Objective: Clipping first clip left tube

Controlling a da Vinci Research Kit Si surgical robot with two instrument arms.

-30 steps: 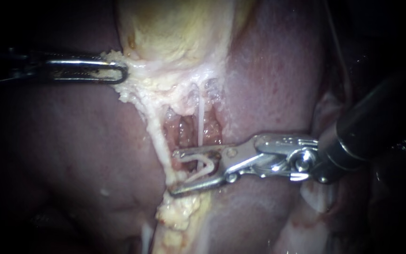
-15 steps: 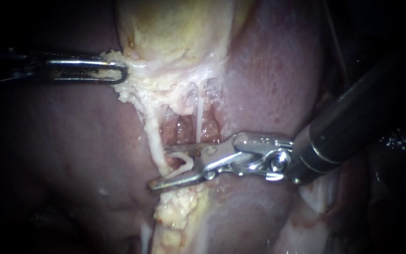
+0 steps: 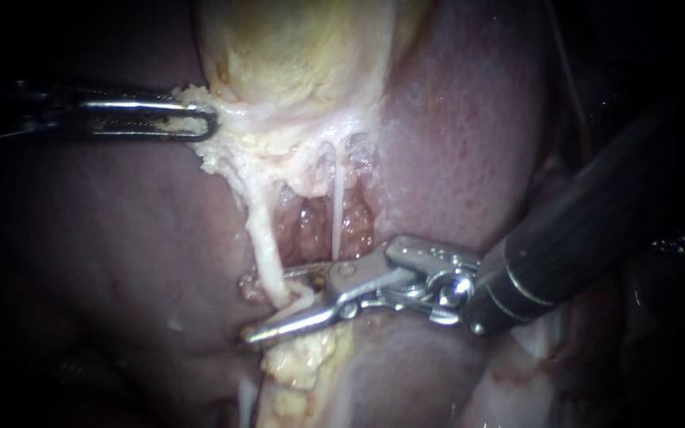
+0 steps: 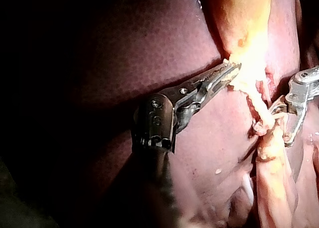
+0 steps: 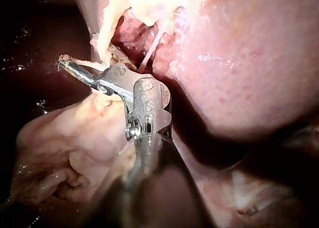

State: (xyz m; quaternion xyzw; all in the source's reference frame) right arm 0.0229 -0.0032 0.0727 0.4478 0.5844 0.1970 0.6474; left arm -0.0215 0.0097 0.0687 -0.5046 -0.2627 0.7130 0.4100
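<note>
Right instrument [image 3: 247, 311] farther in, astride left tube [image 3: 262, 238], right tube [image 3: 336, 214] alongside

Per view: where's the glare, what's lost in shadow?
Endoscope view: glints on the right instrument and left instrument; both shafts fade into black. Left wrist view: gallbladder blown out, liver beside the shaft dark. Right wrist view: wet glints on the liver, shaft in shadow.
</note>
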